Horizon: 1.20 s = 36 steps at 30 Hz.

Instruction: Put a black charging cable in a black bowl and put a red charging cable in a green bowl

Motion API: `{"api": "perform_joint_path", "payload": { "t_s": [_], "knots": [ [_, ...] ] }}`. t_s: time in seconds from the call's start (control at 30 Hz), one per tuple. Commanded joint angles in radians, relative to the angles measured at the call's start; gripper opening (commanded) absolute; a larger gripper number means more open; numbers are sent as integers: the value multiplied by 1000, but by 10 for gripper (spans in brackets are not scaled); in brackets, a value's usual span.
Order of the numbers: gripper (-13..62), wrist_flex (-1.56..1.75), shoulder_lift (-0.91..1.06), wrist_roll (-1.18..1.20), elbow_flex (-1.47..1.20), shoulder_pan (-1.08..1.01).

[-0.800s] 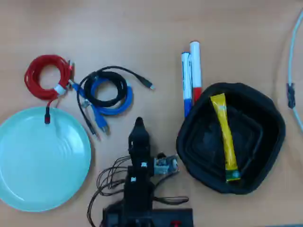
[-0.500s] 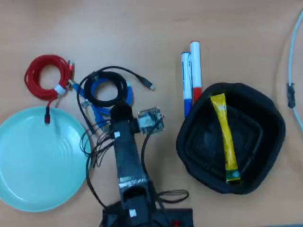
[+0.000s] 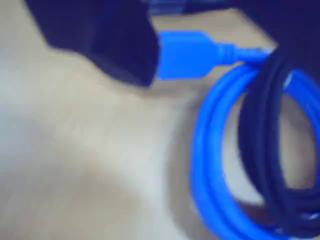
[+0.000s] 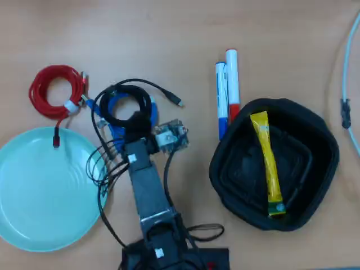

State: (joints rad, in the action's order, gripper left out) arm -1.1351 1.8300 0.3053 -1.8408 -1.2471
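Black charging cable (image 4: pixel 125 100) lies coiled over a blue cable (image 3: pixel 210 150) on the wooden counter (image 4: pixel 169 28), left of the black bowl (image 4: pixel 323 143). The tool (image 4: pixel 134 121) hovers at its near edge, apparently to grasp it; its opening cannot be told.

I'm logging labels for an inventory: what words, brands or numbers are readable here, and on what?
None can be read.
Yellow sachet in the matte black bowl: print too small.
Blue-capped marker and red-capped marker: no legible text.
Wrist view: blurred, no text.
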Motion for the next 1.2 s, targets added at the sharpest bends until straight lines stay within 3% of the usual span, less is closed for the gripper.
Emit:
{"api": "perform_joint_path", "payload": {
  "t_s": [0.0, 0.37, 0.6, 0.97, 1.17],
  "knots": [
    [462, -8, 41, 83, 132, 37],
    [461, 40, 31, 831, 301, 230],
    [462, 229, -103, 879, 365, 359],
    [462, 383, -305, 896, 397, 342],
    [461, 385, -382, 1124, 359, 295]
  ]
}}
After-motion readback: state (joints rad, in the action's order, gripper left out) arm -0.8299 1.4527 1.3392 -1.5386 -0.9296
